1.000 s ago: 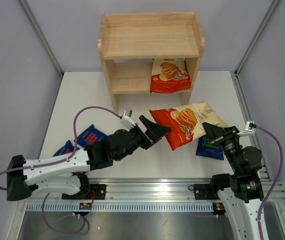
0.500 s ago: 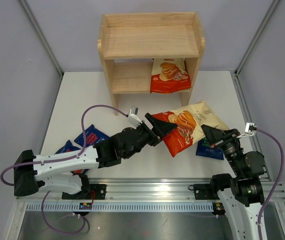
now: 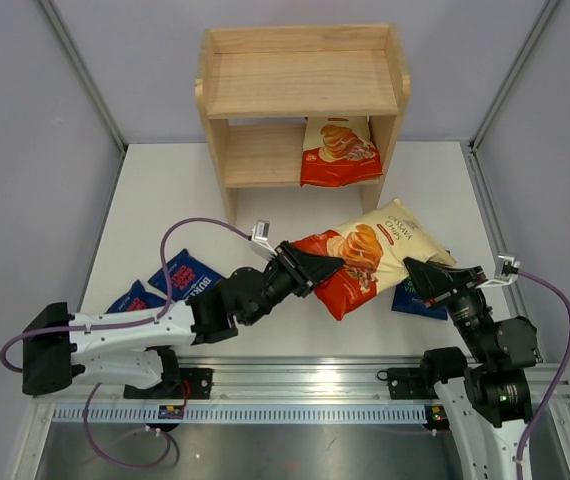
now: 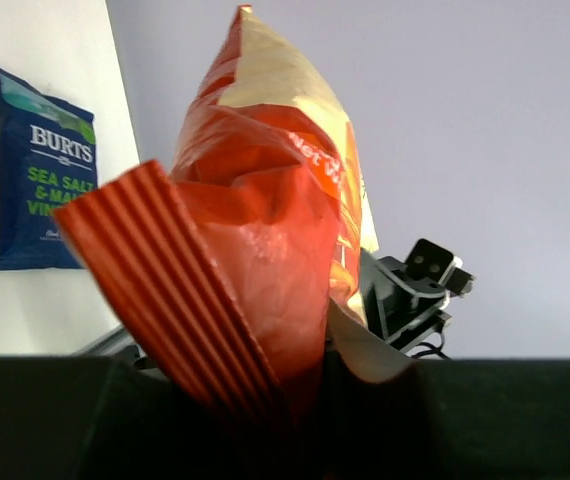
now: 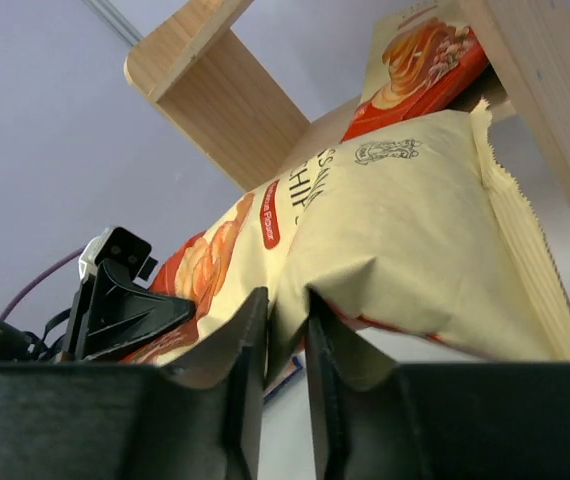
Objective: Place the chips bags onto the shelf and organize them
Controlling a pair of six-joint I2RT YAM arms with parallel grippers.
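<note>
Shelf [image 3: 303, 90]: lower tier holds one Cassava bag, call it shelved bag [image 3: 339, 152], standing upright at the right end next to the right side panel, red-orange bottom at the front edge, chip picture facing out. Second Cassava bag, held bag [image 3: 370, 250], hangs between both arms in front of the shelf's right leg, long axis running lower-left to upper-right. Left gripper [image 3: 315, 268] is clamped on its red-orange end; the left wrist view shows the crimped red seal [image 4: 180, 290] pinched down between the jaws. Right gripper [image 3: 427, 275] has the cream end; the right wrist view shows a fold of the bag squeezed between the two fingers [image 5: 245, 350], jaws nearly together on it. Can't tell if the bag's top corner touches the shelf leg. Blue Burts [image 3: 415, 298] with green lettering lies flat on the table [image 3: 165, 190] under the held bag and right gripper, mostly covered. Two blue Burts bags [image 3: 187, 275] lie flat on the left side of the table, overlapping, just beside the left arm. Writing: the green-lettered Burts reads "BURTS" in white, then "SEA SALT & MAL… VIN…" in green, rest cut off [image 4: 45, 170]. Held bag shows "…SSA… CHIP…" in dark letters on cream plus a small red oval label, too small to read [image 5: 405, 240]. "BUR…" is legible on the nearer left bag. Shelved bag's lettering is too small to read.
</note>
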